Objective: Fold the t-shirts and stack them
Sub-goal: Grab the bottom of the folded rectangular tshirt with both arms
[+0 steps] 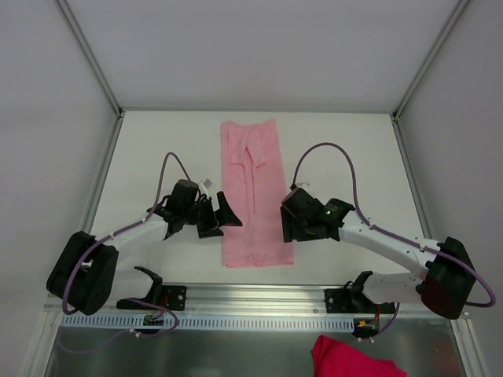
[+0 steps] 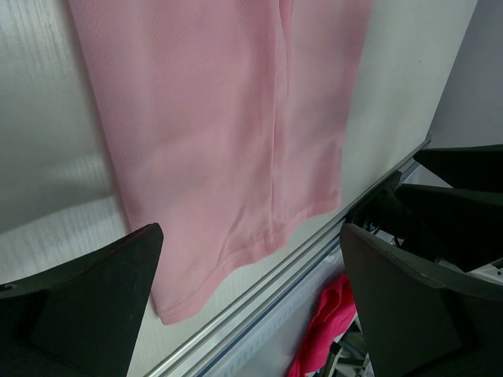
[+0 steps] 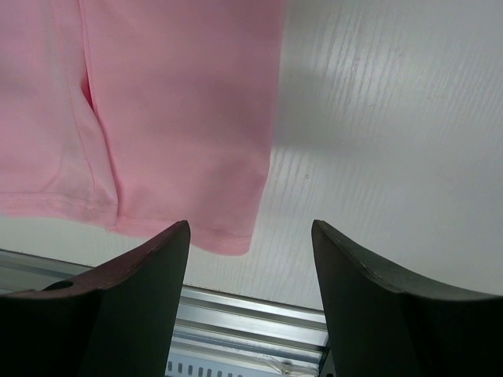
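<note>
Closest to your view, a magenta cloth (image 1: 355,358) lies below the metal rail (image 1: 251,294), off the white table (image 1: 157,149). You will find the pale-pink t-shirt (image 1: 251,192) at the table's middle, folded into a long narrow strip that runs from far to near, its near hem just short of the rail. Your left gripper (image 1: 219,217) sits just beside the strip's left edge, jaws spread wide and holding nothing. Your right gripper (image 1: 289,230) is at the strip's right edge, near its near corner, jaws apart with no fabric between them. Whether either fingertip touches the cloth cannot be told.
</note>
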